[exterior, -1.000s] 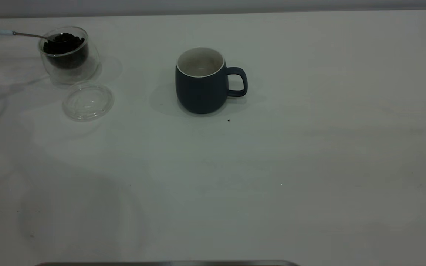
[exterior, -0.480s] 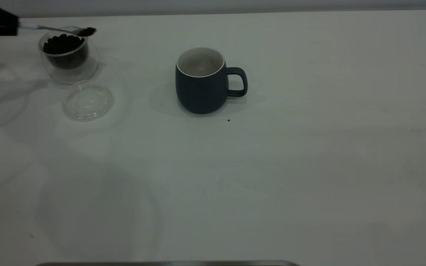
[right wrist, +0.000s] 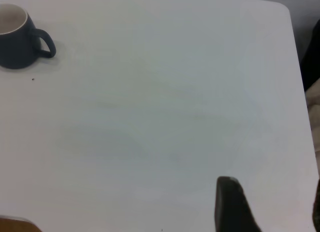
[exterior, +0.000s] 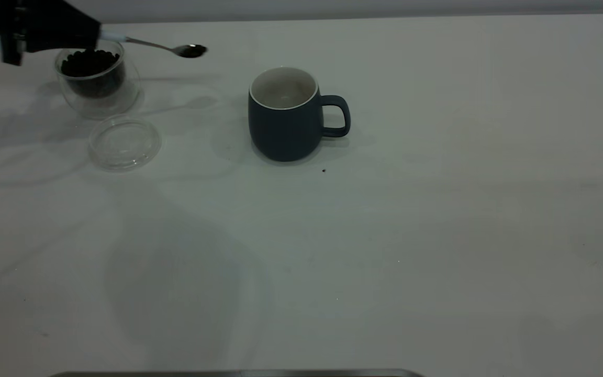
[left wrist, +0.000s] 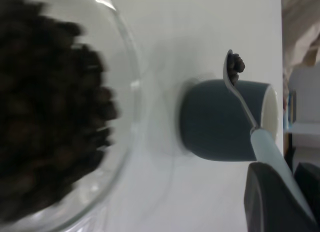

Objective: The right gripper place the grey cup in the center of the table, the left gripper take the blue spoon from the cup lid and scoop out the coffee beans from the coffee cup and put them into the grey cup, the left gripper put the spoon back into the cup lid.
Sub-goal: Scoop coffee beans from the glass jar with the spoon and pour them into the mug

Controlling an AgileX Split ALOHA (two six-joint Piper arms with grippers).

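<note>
Left hand (exterior: 92,35) sits above the tabletop's (exterior: 437,235) far left corner, over the coffee cup (exterior: 97,78), fingers clamped on the pale handle of the blue spoon (exterior: 165,47). Spoon held in the air, roughly level, bowl pointing toward the grey cup (exterior: 286,115); a few coffee beans (left wrist: 236,66) ride in the bowl. Bowl is between the two cups, short of the grey cup's rim and apart from it.

Coffee cup holds a dark heap of beans. Cup lid (exterior: 124,143) lies flat just beside it on the near side, nothing in it.

Grey cup stands upright around the middle of the tabletop's far half, handle toward the right edge, whitish inside.

Right hand (right wrist: 265,207): only a dark finger edge shows in its wrist view, well apart from the grey cup, near the right edge; cannot tell its grip.

Wide bare surface across the near half and right side.
</note>
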